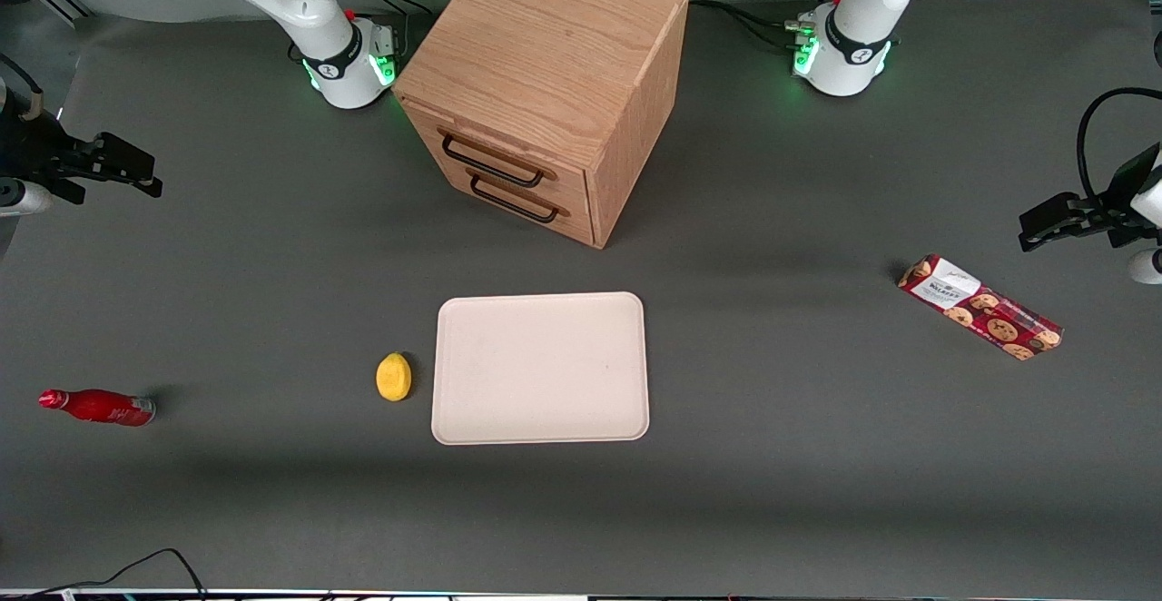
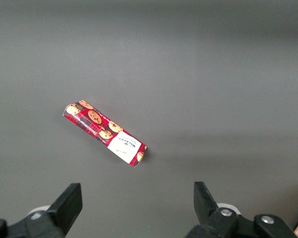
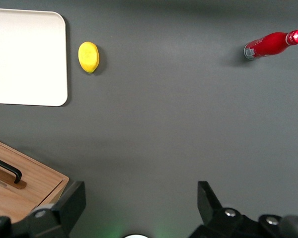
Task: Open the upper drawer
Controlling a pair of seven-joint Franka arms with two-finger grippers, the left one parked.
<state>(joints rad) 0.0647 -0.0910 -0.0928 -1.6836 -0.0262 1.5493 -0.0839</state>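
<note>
Upper drawer (image 1: 497, 158) sits flush in the front of the wooden cabinet (image 1: 545, 56), shut, directly above the lower drawer (image 1: 517, 199). Count: two drawers, each with one thin black bar handle. Upper handle (image 1: 491, 162) untouched, nothing on or near it. The cabinet stands turned at an angle on the grey table (image 1: 272, 265), farther from the front camera than everything loose on it.

Loose items, one of each:
- cream tray (image 1: 541, 368), flat, nearer the front camera than the cabinet, in front of the drawers
- lemon (image 1: 393, 376), just beside the tray on the working arm's side, not touching it
- red bottle (image 1: 98, 407), lying on its side, well off toward the working arm's end of the table
- biscuit pack (image 1: 979, 307), red with a cookie print, lying flat toward the parked arm's end

Gripper (image 1: 136, 172) is up off the table at the working arm's edge, well apart from the cabinet and farther from the front camera than the bottle. In the wrist view its two fingers (image 3: 69, 203) are spread wide apart with bare table between them, gripping nothing. That wrist camera looks down at the table and takes in the lemon (image 3: 89, 57), the bottle (image 3: 273, 44), a corner of the tray (image 3: 27, 57) and one corner of the cabinet (image 3: 25, 186) with the end of a black handle (image 3: 7, 169).
</note>
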